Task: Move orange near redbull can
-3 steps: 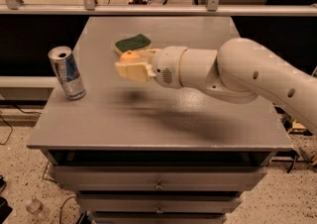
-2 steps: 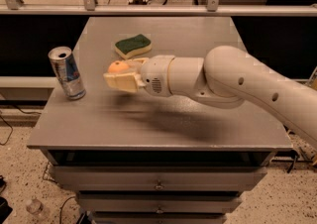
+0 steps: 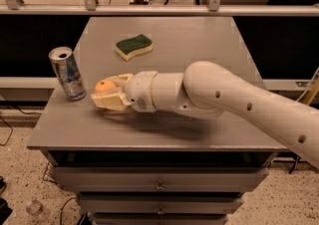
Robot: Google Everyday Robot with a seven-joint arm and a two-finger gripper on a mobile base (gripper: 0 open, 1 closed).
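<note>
The orange [image 3: 105, 87] is a small round fruit held between the cream fingers of my gripper [image 3: 108, 92], low over the grey table [image 3: 199, 45] at its left side. The gripper is shut on the orange. The redbull can [image 3: 67, 73] stands upright near the table's left edge, a short way left of the orange, with a small gap between them. My white arm [image 3: 229, 94] reaches in from the right across the table's front half.
A green-and-yellow sponge [image 3: 133, 46] lies toward the back of the table, behind the gripper. The table's left and front edges are close to the can and gripper. Drawers sit below the tabletop; a railing runs behind.
My gripper has moved left and toward the front with the orange in it, away from the sponge and closer to the can. The can and sponge have not moved.
</note>
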